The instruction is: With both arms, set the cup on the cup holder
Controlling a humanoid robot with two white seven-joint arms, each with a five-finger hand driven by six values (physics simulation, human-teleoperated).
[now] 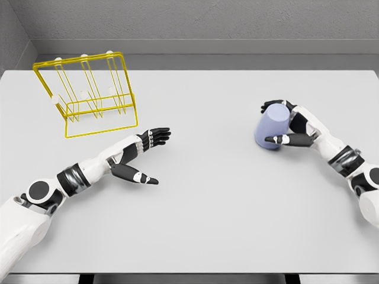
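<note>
Closest to me, at the bottom left, the robot's white left arm [71,177] comes up off the near edge of the pale grey bench [201,225] and stretches out flat across it toward the middle. Its left hand [142,155] lies wide, holding nothing: the dark fingers [157,136] point away to the right, and the thumb [142,178] juts out separately on the nearer side.

Over on the right, the other white arm [349,165] enters from the lower right corner and angles in toward the centre. At its end the right hand [290,125] is wrapped around a lavender-blue cup [272,126]. One dark finger [277,139] crosses the cup's near side low down, and more fingers curl over its far top edge, so the cup is gripped from both sides. It looks slightly tilted, and I cannot tell whether its base touches the bench. The cup sits on the right half of the bench, well apart from the left hand.

Farther back, at the far left, stands the yellow wire cup holder [89,94]. Its frame leans, and several thin upright pegs rise inside it, tipped with small white knobs. It is behind and to the left of the left hand and far from the cup.

Behind everything runs a grey wall [201,23].
</note>
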